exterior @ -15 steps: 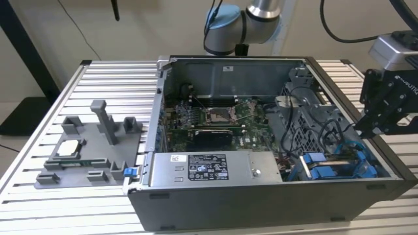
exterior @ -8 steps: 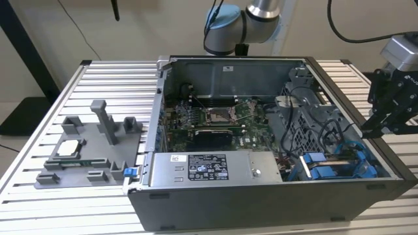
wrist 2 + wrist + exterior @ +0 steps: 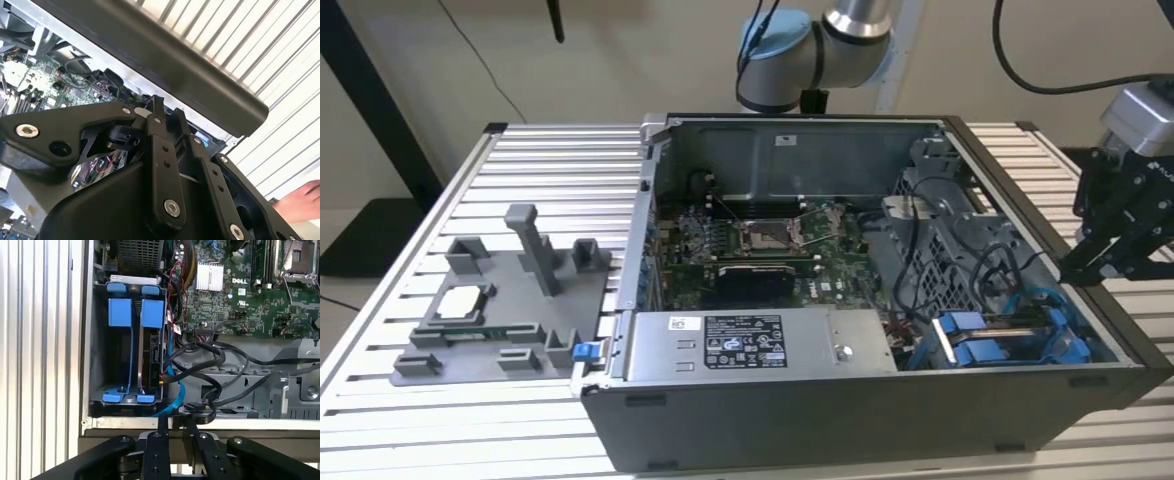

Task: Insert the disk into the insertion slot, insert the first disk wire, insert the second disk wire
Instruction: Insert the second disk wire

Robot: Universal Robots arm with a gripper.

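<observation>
Disk (image 3: 150, 356) stands seated in insertion slot (image 3: 97, 365), so gripper (image 3: 1074, 268), pressed together and empty, hangs at computer case's (image 3: 854, 420) three o'clock, exterior view.

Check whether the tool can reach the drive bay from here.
Probably yes: the tool hangs just outside the case rim by the drive bay, open on top; black cables crowd one side.

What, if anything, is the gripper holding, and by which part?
Nothing that shows: the gripper hangs by the rim of the case with fingers together, and the disk sits in the insertion slot.
</observation>
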